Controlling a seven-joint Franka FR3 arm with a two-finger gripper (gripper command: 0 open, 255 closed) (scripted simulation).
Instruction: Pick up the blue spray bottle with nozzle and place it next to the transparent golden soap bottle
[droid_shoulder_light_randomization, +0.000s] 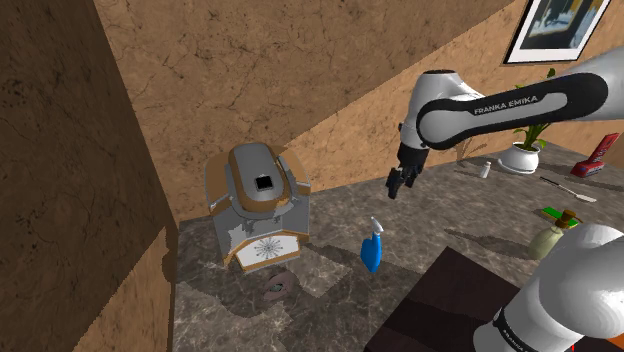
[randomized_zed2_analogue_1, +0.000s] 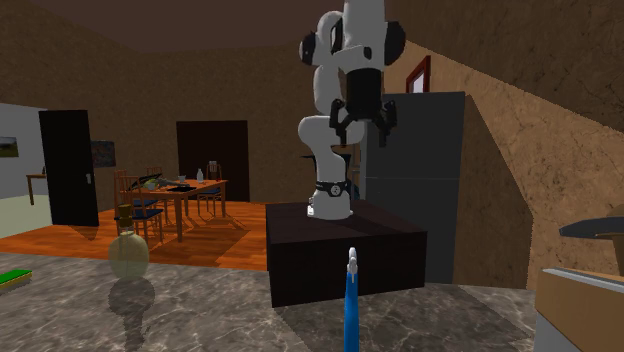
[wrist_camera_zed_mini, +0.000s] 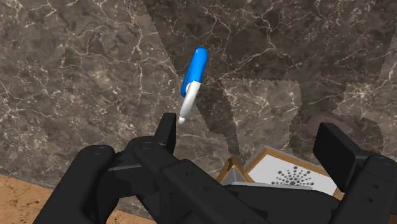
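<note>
Dark veined marble counter (droid_shoulder_light_randomization: 330, 300) runs along a tan mottled wall (droid_shoulder_light_randomization: 300, 80); the arm's stand, a dark box (randomized_zed2_analogue_1: 300, 260), sits next to it. All-black two-finger gripper (droid_shoulder_light_randomization: 400, 182) hangs high over the surface. Its fingers (wrist_camera_zed_mini: 167, 130) are spread wide w/ nothing btwn them.

Blue plastic spray bottle with whitish nozzle (droid_shoulder_light_randomization: 373, 250) stands upright on the counter, below the gripper and slightly toward the shoulder view's left. It's near a grey-and-tan boxy appliance (droid_shoulder_light_randomization: 255, 205). In the wrist view the bottle lies ahead of the fingers and off to one finger's side, not centred in the gap.

Transparent golden round-bellied soap bottle with brown cap (droid_shoulder_light_randomization: 548, 238) sits well apart, toward the shoulder view's right. Near it: a green flat pad (droid_shoulder_light_randomization: 552, 212) and a white potted plant (droid_shoulder_light_randomization: 522, 155).

Step, as I judge it: approach. Bottle untouched, no grasp yet.

Next move calls for:
- shift sideways so the bottle centres btwn the fingers
- come down and close on the slim body below the nozzle
- lift & carry across to bare counter just beside the soap bottle

Bottle is tall & narrow, so prob. tips if a finger clips it. Needs square alignment before closing.
</note>
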